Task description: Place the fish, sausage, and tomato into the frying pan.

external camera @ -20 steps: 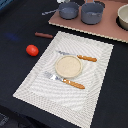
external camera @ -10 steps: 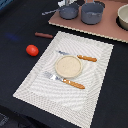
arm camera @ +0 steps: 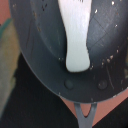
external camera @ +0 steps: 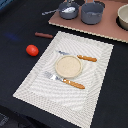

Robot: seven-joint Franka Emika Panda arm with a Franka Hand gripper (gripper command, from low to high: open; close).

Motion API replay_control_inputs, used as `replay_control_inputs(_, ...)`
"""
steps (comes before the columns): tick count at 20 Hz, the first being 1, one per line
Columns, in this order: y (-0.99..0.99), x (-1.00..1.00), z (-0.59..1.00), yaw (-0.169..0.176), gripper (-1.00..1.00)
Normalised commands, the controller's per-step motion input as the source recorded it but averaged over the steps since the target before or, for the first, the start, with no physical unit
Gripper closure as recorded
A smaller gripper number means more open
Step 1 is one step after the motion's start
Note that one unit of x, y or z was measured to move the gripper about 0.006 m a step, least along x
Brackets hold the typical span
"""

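Note:
The dark blue-grey frying pan (external camera: 68, 11) stands on the brown board at the back, its thin handle (external camera: 50, 12) pointing to the exterior view's left. The white fish (external camera: 68, 8) lies inside it. The wrist view looks closely down into the pan (arm camera: 40, 60), with the fish (arm camera: 76, 40) resting on its floor and the handle (arm camera: 85, 112) at its rim. The dark reddish sausage (external camera: 43, 35) and the red tomato (external camera: 32, 50) lie on the black table to the left of the placemat. No gripper fingers show in either view.
A deeper grey pot (external camera: 92, 13) stands to the right of the pan and a beige bowl (external camera: 123, 16) at the board's right end. The striped placemat (external camera: 35, 85) carries a tan plate (external camera: 68, 66), a wooden-handled knife (external camera: 84, 58) and a fork (external camera: 67, 81).

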Motion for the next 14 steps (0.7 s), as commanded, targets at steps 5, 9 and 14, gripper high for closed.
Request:
replay_control_inputs(5,-0.97,-0.04,0.55,-0.002,-1.00)
replay_control_inputs(9,-0.98,0.00,0.35,0.000,-1.00)
replay_control_inputs(14,-0.95,-0.01,0.03,0.000,-1.00)
